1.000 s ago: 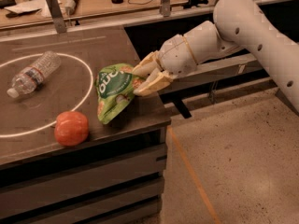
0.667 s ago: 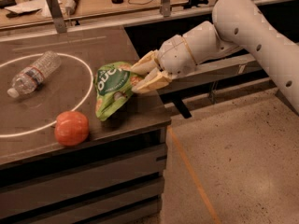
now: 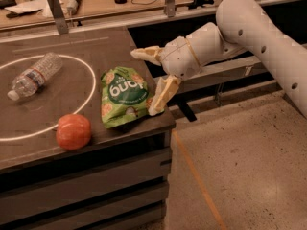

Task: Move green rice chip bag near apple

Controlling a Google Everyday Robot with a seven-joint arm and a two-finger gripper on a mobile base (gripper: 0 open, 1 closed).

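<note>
The green rice chip bag (image 3: 123,97) lies flat on the dark table (image 3: 72,51) near its right front corner, logo up. The apple (image 3: 73,131) sits on the table a short way to the bag's left front, apart from it. My gripper (image 3: 151,81) is at the bag's right edge with its fingers spread wide open. One finger (image 3: 146,53) points left above the bag's far end, the other finger (image 3: 162,96) hangs down beside the bag's right side. The gripper holds nothing.
A clear plastic water bottle (image 3: 33,75) lies on its side inside a white circle (image 3: 89,80) drawn on the table. The table's right edge drops to the floor (image 3: 240,166). A cluttered bench (image 3: 86,4) runs behind.
The gripper has opened and let go of the bag. The bag now lies flat on the table instead of hanging crumpled from the fingers.
</note>
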